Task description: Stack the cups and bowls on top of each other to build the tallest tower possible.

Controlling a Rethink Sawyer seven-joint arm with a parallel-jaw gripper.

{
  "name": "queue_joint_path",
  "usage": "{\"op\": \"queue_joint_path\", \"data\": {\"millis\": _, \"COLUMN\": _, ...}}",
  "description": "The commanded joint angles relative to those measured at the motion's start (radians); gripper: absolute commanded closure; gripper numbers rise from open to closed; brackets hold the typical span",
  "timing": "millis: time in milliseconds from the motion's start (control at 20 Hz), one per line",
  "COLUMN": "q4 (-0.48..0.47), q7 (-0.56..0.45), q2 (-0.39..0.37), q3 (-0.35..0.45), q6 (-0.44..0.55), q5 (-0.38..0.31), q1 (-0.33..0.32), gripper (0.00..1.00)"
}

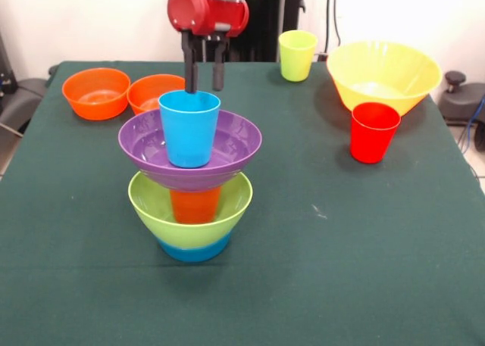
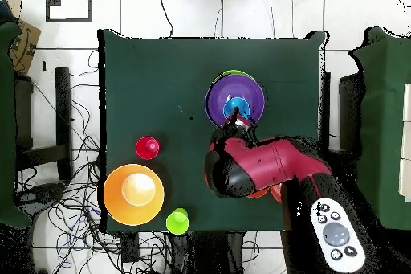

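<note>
The tower stands at the table's middle: a small blue bowl (image 1: 193,249) lowest, then a lime green bowl (image 1: 155,202), an orange cup (image 1: 195,206), a wide purple bowl (image 1: 144,145) and a light blue cup (image 1: 189,126) standing upright in the purple bowl. From overhead the purple bowl (image 2: 218,98) and blue cup (image 2: 236,108) show. My gripper (image 1: 204,79) hangs just above and behind the blue cup's rim, fingers (image 1: 191,70) apart and holding nothing. In the overhead view the gripper (image 2: 235,128) sits at the purple bowl's edge.
Two small orange bowls (image 1: 96,93) (image 1: 151,93) sit far left. A yellow-green cup (image 1: 297,54), the large yellow bowl (image 1: 383,75) and a red cup (image 1: 373,132) sit to the right. Overhead shows the red cup (image 2: 147,148), yellow bowl (image 2: 134,194) and green cup (image 2: 177,222); the arm (image 2: 257,166) hides the orange bowls.
</note>
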Motion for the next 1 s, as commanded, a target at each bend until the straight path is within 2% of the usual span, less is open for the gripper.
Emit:
{"op": "queue_joint_path", "data": {"millis": 50, "q4": 0.081, "q7": 0.012, "q2": -0.097, "q3": 0.055, "q6": 0.097, "q5": 0.037, "q1": -0.008, "gripper": 0.00}}
{"op": "queue_joint_path", "data": {"millis": 450, "q4": 0.121, "q7": -0.005, "q2": -0.153, "q3": 0.073, "q6": 0.132, "q5": 0.084, "q1": -0.018, "gripper": 0.00}}
{"op": "queue_joint_path", "data": {"millis": 800, "q4": 0.139, "q7": 0.036, "q2": -0.110, "q3": 0.076, "q6": 0.225, "q5": 0.205, "q1": -0.009, "gripper": 0.00}}
{"op": "queue_joint_path", "data": {"millis": 1000, "q4": 0.160, "q7": 0.031, "q2": -0.118, "q3": 0.081, "q6": 0.261, "q5": 0.258, "q1": -0.003, "gripper": 0.00}}
